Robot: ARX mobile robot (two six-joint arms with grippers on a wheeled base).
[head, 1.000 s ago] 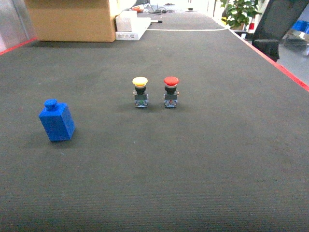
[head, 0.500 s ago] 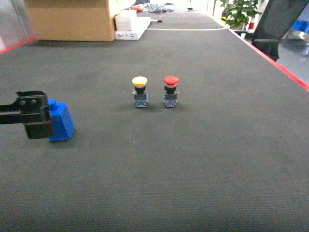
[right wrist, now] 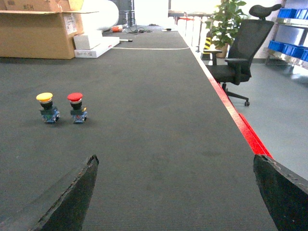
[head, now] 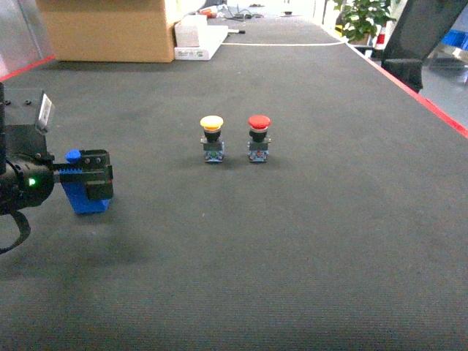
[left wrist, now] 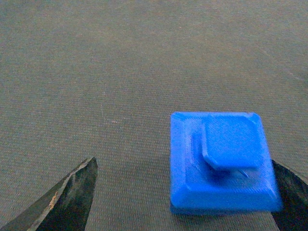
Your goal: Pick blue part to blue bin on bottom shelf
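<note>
**Left gripper astride the blue part**

While the blue part point(head: 86, 191) stood on the dark mat point(head: 292, 241), the left gripper point(head: 88, 179) straddled it, jaws spread (right finger touching it); the right gripper point(right wrist: 175, 192) hung spread wide, holding nothing

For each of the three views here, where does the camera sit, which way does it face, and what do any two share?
Head: on the robot, looking forward and down over the dark mat; left gripper at the blue part.
Left wrist: on the left arm, looking down at that part; open fingertips show.
Right wrist: low, facing forward; open fingertips show.
Head and right wrist share the yellow button and red button.
</note>
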